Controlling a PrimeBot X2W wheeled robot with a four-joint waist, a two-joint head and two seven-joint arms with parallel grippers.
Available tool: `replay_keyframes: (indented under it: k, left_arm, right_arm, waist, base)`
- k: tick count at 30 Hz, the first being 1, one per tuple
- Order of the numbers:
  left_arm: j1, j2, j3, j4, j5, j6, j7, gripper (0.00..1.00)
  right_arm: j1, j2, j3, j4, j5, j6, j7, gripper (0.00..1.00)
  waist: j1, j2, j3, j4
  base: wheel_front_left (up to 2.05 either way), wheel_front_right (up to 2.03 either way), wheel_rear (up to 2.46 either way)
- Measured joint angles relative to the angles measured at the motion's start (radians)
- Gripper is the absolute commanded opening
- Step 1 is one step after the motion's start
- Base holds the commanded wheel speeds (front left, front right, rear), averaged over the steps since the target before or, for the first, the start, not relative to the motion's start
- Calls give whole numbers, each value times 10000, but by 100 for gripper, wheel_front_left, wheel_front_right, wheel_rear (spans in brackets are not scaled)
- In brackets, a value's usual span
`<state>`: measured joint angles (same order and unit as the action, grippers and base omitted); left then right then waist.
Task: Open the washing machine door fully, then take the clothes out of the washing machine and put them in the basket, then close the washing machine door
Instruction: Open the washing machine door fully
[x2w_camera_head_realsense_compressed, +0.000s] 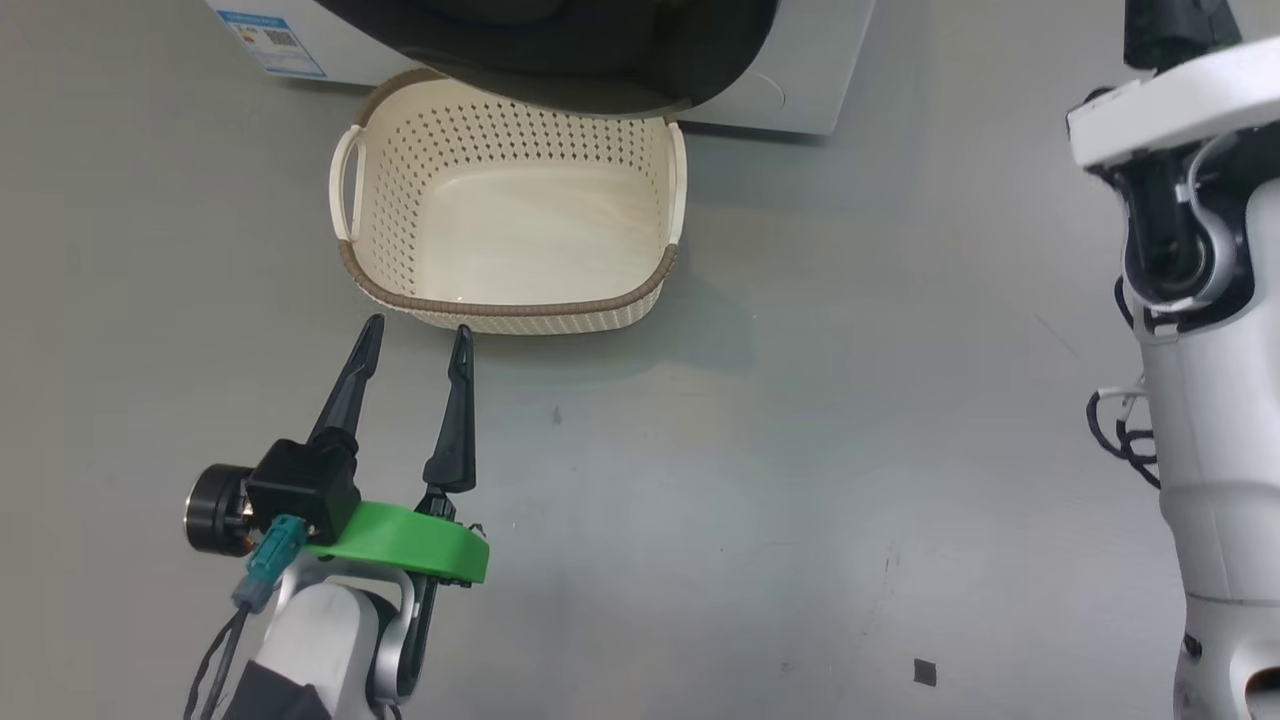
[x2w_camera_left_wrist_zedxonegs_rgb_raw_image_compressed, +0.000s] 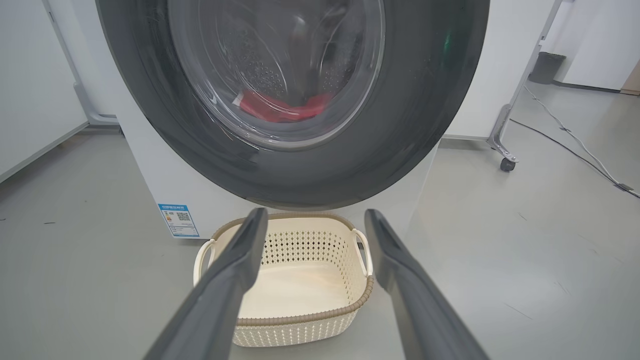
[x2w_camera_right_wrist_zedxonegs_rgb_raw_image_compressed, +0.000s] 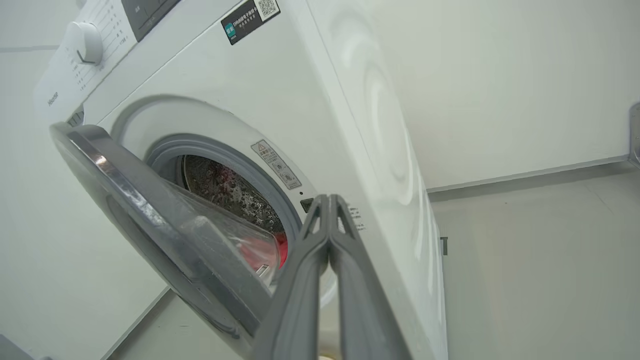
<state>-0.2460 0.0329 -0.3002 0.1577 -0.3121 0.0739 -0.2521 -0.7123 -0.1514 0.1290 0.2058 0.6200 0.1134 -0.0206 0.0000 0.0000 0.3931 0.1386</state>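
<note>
The white washing machine has its black-rimmed glass door swung partly open, with a gap at the latch side. Red clothes lie in the drum, seen through the door glass, and the clothes also show in the gap. The cream basket stands empty on the floor under the door. My left gripper is open, low before the basket's near rim. My right gripper is shut on nothing, its tips close to the drum mouth's latch side.
Grey floor lies open to the right of the basket. My right arm stands tall at the right edge. A wheeled stand leg and a cable lie right of the machine, and white panels stand left.
</note>
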Motion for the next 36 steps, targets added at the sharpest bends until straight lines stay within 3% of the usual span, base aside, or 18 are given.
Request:
replay_keyframes:
  k: [12,24,31,36]
  left_arm:
    - [-691,-6,-499,-63,-387,-2,0,100]
    - [-1122,-25,-738,-67,-750,6,0,100]
    - [-1152,-40,-708,-52,-857,46,0,100]
    - [-1208,-46,-663,-42,-888,59,-2,100]
  right_arm:
    - [-2497,548,-855,1214,3601,-38,3325,0]
    - [-4170,564,-1513,2343,5402,-1394,5636,0]
    - [-4712,571,-1442,2949,5781,-1881,6567,0]
    - [-4891,575,-1294,3252,5896,-1975,7039,0]
  waist:
    - [0,0,983,764]
    - [0,0,1571,1483]
    - [0,0,1718,1732]
    - [0,0,1740,1798]
  base:
    - [0,0,0]
    - [0,0,0]
    - [0,0,0]
    - [0,0,0]
